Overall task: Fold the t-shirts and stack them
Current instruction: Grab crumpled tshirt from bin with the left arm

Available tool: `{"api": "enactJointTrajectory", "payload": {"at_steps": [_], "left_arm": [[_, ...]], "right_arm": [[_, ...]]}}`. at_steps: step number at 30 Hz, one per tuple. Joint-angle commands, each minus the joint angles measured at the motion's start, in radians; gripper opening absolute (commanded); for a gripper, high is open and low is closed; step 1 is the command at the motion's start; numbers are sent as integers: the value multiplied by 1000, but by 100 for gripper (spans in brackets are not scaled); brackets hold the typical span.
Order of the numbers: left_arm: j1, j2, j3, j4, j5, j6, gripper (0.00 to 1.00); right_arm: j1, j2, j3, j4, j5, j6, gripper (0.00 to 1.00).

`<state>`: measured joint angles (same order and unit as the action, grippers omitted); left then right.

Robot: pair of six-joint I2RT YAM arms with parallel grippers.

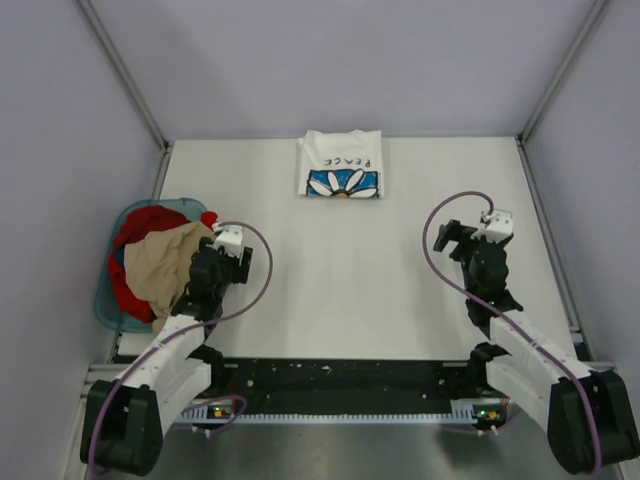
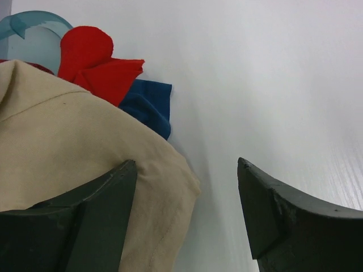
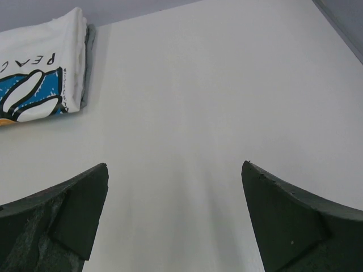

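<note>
Shirts sit in two places here, and we read each placement as purposeful. At the far middle of the worktop (image 1: 400, 280) we see the white shirt (image 1: 341, 165) with the blue daisy print and "PEACE" lettering, folded into a neat rectangle and lying flat. We judge it marks the spot where the stack is to grow: set back against the far edge, it leaves the bare middle free for spreading the next garment.

At the left edge, the teal basket (image 1: 112, 305) holds the rest in a loose heap. We see the tan shirt (image 1: 165, 268) draped on top and spilling over the basket's near-right side, with the red shirt (image 1: 150, 225) bunched behind it; in the left wrist view the blue shirt (image 2: 148, 106) peeks out beneath the red one.

Our left end effector (image 2: 187, 218) hangs right at the tan shirt's overhanging edge, its fingers (image 2: 102, 221) spread apart with nothing between them; one finger overlaps the cloth in the wrist view, though we cannot tell whether it touches. We judge the tan shirt is the next pick, since it lies topmost and nearest.

Our right end effector (image 3: 173, 218) is spread wide and empty above bare worktop on the right side, well apart from the folded shirt, seemingly waiting to help.
</note>
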<state>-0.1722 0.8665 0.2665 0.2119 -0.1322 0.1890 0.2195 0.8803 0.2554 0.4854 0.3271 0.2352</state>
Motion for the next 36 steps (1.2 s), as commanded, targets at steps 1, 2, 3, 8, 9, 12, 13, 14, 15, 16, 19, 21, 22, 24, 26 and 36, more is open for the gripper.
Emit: {"api": "enactJointTrajectory", "payload": {"at_steps": [1,2,3,8,9,12,13,14,15,16,19,21,22,24,26,36], "left_arm": [[3,29,81,-116,74,44,75],[2,38,153,-235,121,140,72],[2,45,251,-385,173,243,72],[3,112,684,-912,376,509,71],[3,141,754,-992,340,513,71],[10,225,919,-1091,75,428,72],[22,255,942,-1097,-17,409,74],[42,287,954,-1097,-80,393,75],[71,323,962,-1089,-142,383,77],[104,362,961,-1074,-189,374,78],[224,486,991,-1048,-216,340,78],[285,563,1034,-1065,-166,307,78],[305,600,1053,-1078,-141,296,78],[322,656,1077,-1106,-112,288,76],[324,692,1074,-1102,-130,293,65],[326,462,1172,-1099,-117,334,0]], "right_arm": [[-3,6,19,30,-19,-14,99],[-2,6,22,24,-29,-19,99],[-3,8,30,4,-40,-23,99],[-3,34,90,-73,-91,-20,99],[-2,42,109,-91,-100,-20,99],[-2,62,153,-154,-135,-23,99],[-3,69,159,-162,-148,-22,98],[-3,72,160,-162,-154,-23,98],[-2,80,162,-156,-160,-22,98],[-3,88,163,-151,-164,-23,98],[-3,121,183,-159,-172,-31,98],[-3,141,205,-186,-187,-37,98],[-2,147,212,-197,-191,-42,98],[-2,155,219,-208,-189,-45,98],[-2,152,214,-206,-180,-48,98],[-2,132,237,-232,-197,-53,98]]}}
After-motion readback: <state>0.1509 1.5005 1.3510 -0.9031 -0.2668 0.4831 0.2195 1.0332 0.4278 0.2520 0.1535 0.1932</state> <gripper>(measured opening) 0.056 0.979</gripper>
